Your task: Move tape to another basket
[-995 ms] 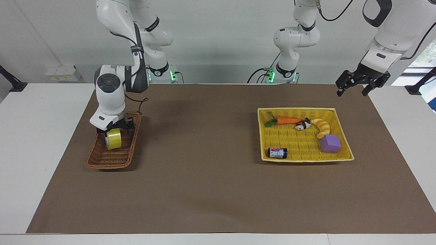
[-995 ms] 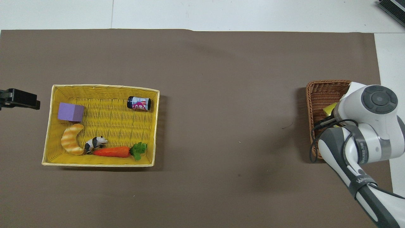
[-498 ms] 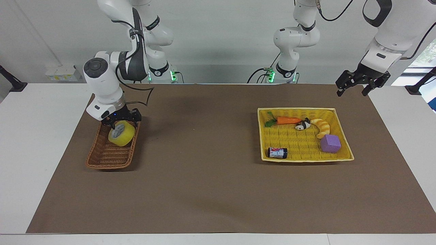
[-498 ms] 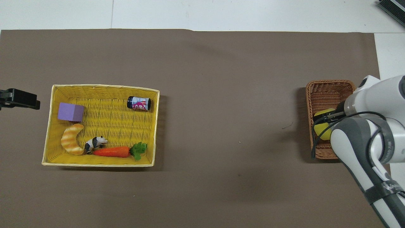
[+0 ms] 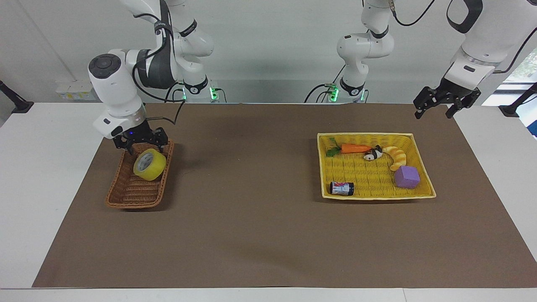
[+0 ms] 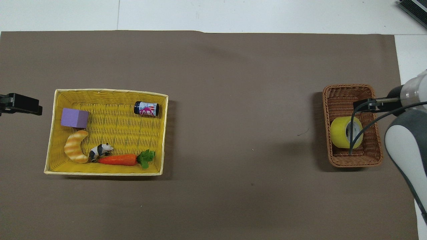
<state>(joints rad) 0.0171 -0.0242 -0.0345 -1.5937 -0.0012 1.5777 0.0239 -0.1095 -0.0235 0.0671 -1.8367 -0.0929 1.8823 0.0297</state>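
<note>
Tape (image 5: 149,165) tilted in brown basket (image 5: 126,197), leaning on its wall. Right gripper (image 5: 141,141) well above, open, empty. Left gripper (image 5: 445,102) open, waiting beside yellow tray (image 5: 428,184). Risk: roll tipping flat or snagging trailing cable.

The right arm (image 6: 405,146) is running off the overhead view's edge, its cable crossing the tape (image 6: 340,132). The left gripper (image 6: 20,104) is getting clipped there too, only dark tips showing. The can (image 5: 341,188) is wearing a label too small to read.
</note>
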